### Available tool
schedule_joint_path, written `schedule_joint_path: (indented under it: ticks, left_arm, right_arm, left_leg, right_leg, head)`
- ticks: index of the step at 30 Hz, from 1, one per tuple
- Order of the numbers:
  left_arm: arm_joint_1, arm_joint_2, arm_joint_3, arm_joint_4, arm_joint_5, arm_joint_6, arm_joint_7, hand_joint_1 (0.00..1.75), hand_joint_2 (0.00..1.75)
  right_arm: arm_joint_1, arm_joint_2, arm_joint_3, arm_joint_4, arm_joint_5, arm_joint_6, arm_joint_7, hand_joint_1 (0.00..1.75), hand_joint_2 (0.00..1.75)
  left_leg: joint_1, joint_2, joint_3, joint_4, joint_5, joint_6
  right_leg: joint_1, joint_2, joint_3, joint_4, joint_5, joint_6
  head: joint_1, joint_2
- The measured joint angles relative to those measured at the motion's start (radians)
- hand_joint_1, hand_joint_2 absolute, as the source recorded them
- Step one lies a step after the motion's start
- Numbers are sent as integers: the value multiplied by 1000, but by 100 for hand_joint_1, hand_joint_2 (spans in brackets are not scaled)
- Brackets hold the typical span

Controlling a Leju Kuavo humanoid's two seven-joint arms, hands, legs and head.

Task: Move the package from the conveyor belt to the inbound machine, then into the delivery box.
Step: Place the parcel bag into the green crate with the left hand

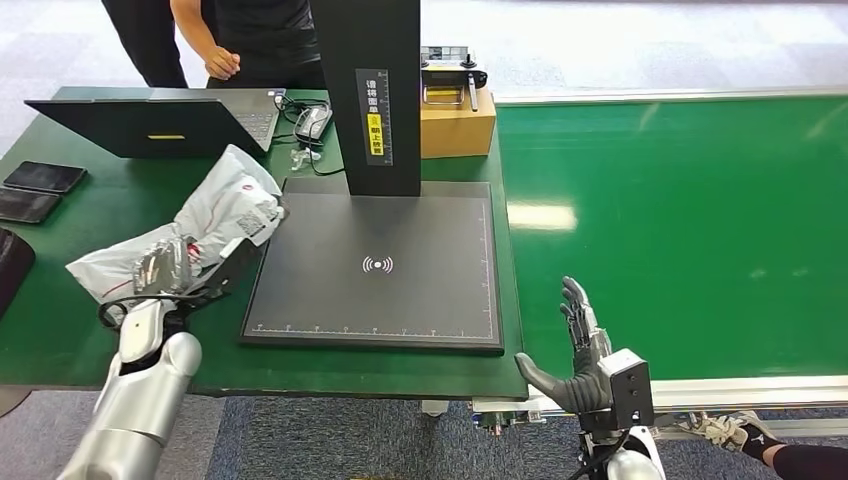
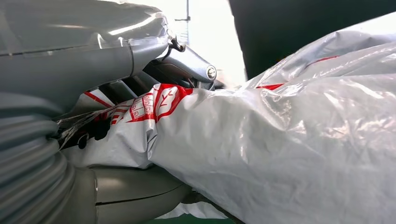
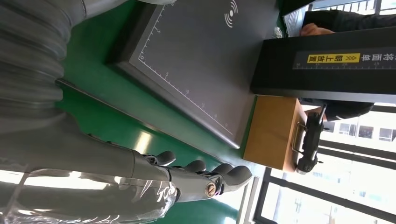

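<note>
Gripping the package point(image 1: 205, 225) in my left robot hand point(image 1: 165, 270), right robot hand point(image 1: 580, 350) spread idle, I judge it must go toward 9 o'clock, away from the inbound machine point(image 1: 380, 260).

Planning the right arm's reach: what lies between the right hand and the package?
In the head view, the scanner's dark plate lies between the right hand and the package.

One white plastic package point(image 1: 205, 225) sits at nine o'clock. One black scanning platform point(image 1: 380, 265) lies at centre, with one black post point(image 1: 368, 90) at twelve o'clock. One cardboard box point(image 1: 457, 122) is at one o'clock, one open laptop point(image 1: 160, 125) at eleven o'clock, two dark phones point(image 1: 35, 190) at ten o'clock. Two robot hands show: left point(image 1: 175, 270), right point(image 1: 580, 350).
</note>
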Motion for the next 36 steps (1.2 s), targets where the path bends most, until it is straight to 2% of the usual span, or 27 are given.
schedule_joint_path:
  ticks: [5,10,11,14,15,30,36]
  left_arm:
    - [-52,48,70,62,6,16,10,175,175]
    - [-88,70,137,106,42,39,-8,171,175]
    - [-93,72,148,111,49,44,-10,159,175]
    - [-101,76,174,121,56,51,-12,32,175]
    - [-102,77,180,124,56,53,-12,0,175]
    - [-102,70,201,133,26,60,-1,0,175]
    - [-99,56,213,112,65,54,-56,0,175]
  right_arm:
    - [5,0,-9,-8,-2,-6,0,0,175]
    - [7,0,-17,-19,0,-11,3,0,175]
    - [7,0,-17,-20,1,-11,3,0,175]
    - [7,0,-20,-21,2,-11,6,0,175]
    - [7,0,-21,-21,3,-11,7,0,175]
    - [3,1,-22,-25,12,-10,18,0,175]
    - [5,3,-22,-36,12,-10,20,0,175]
  left_leg:
    - [0,0,-1,0,0,0]
    - [0,0,-1,0,0,0]
    - [0,0,-1,0,0,0]
    - [0,0,-1,0,0,0]
    - [0,0,-1,0,0,0]
    - [0,0,0,0,0,0]
    - [0,0,0,0,0,0]
  right_leg:
    - [0,0,0,0,0,0]
    - [0,0,0,0,0,0]
    - [0,0,0,0,0,0]
    - [0,0,0,0,0,0]
    - [0,0,0,0,0,0]
    - [0,0,0,0,0,0]
    - [0,0,0,0,0,0]
  head:
    - [0,0]
    - [0,0]
    - [0,0]
    - [0,0]
    - [0,0]
    - [0,0]
    - [0,0]
